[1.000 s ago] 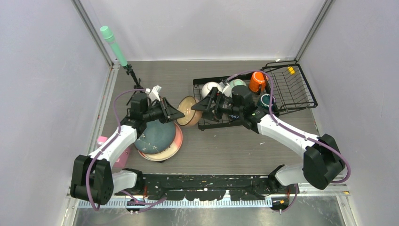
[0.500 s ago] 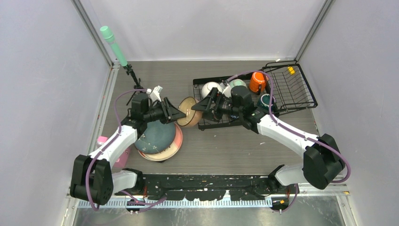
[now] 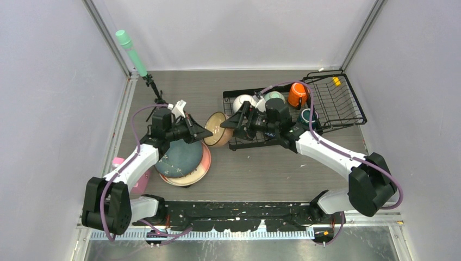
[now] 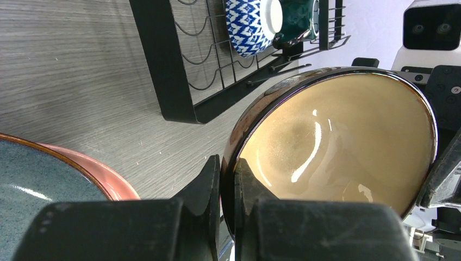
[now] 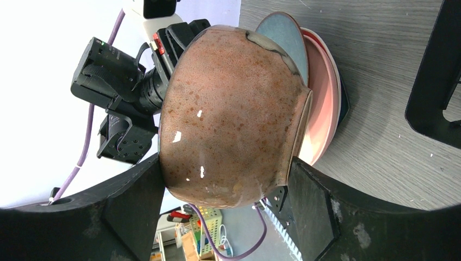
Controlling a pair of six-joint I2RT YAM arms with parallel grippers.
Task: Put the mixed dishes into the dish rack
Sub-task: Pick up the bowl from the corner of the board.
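Observation:
The brown bowl [image 3: 218, 128] is held on edge above the table between both arms. My left gripper [image 3: 209, 132] is shut on its rim, seen close in the left wrist view [image 4: 227, 163] with the tan inside of the bowl [image 4: 337, 141]. My right gripper [image 3: 226, 124] is open, its jaws on either side of the bowl's speckled outside [image 5: 234, 109]. The dish rack [image 3: 332, 106] holds the white bowl [image 3: 243, 101], mint-green bowl [image 3: 274, 96], orange mug [image 3: 297, 94], dark teal mug [image 3: 307, 116] and blue-patterned bowl [image 4: 247, 22]. The dark teal plate [image 3: 179, 157] lies on the pink plate [image 3: 203, 167].
A small pink cup [image 3: 118, 161] stands at the left by my left arm. A mint-green cylinder on a black tripod [image 3: 132, 50] stands at the back left. Walls close in the table on the left, back and right.
My right gripper has moved a little left, so its open jaws now stand around the brown bowl. My left gripper still holds the bowl's rim.

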